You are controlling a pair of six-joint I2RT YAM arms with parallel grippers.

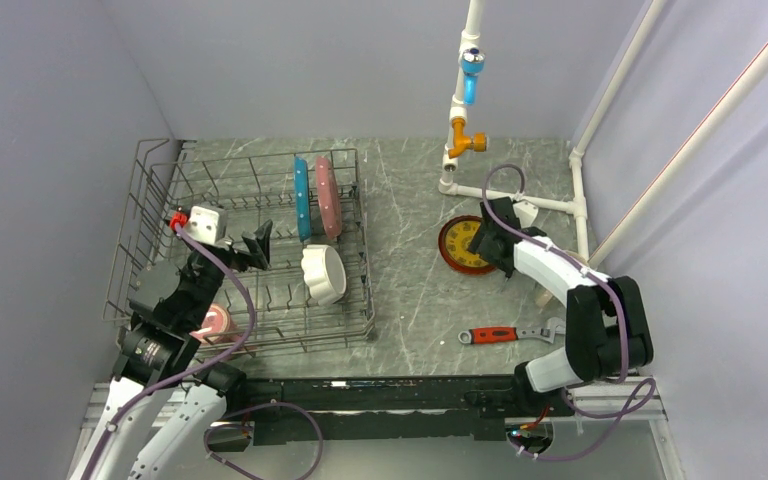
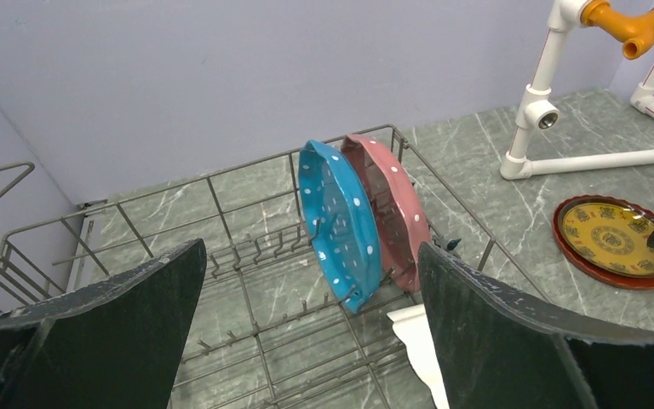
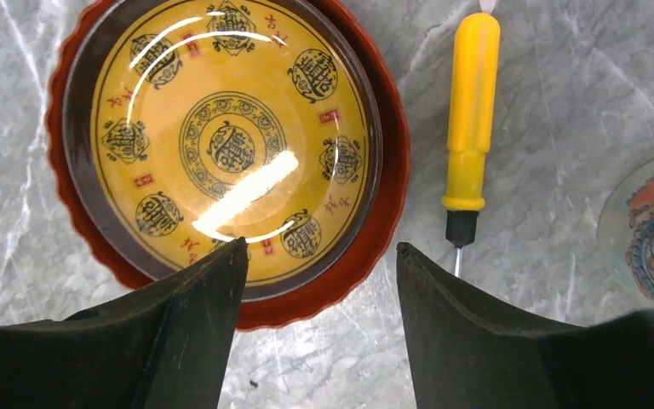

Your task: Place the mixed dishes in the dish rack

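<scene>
The grey wire dish rack (image 1: pixel 368 290) stands at the left. In it, the blue plate (image 1: pixel 302 198) and the pink scalloped plate (image 1: pixel 328 197) stand on edge, the white scalloped bowl (image 1: pixel 323 273) lies on its side, and the pink mug (image 1: pixel 216 323) sits at the near left. My left gripper (image 1: pixel 260 245) is open and empty above the rack's middle (image 2: pixel 311 341). The red-brown plate (image 1: pixel 463 245) lies flat on the table. My right gripper (image 1: pixel 487 240) is open just over its near rim (image 3: pixel 319 256), one finger above the plate (image 3: pixel 230 136). A cream object (image 1: pixel 543 294) is mostly hidden under the right arm.
A yellow screwdriver (image 3: pixel 470 128) lies right beside the red-brown plate. A red-handled wrench (image 1: pixel 500 334) lies near the table's front. A white pipe frame (image 1: pixel 520 198) with an orange fitting stands behind the plate. A pale disc with a swirl pattern (image 3: pixel 647 230) lies at the right.
</scene>
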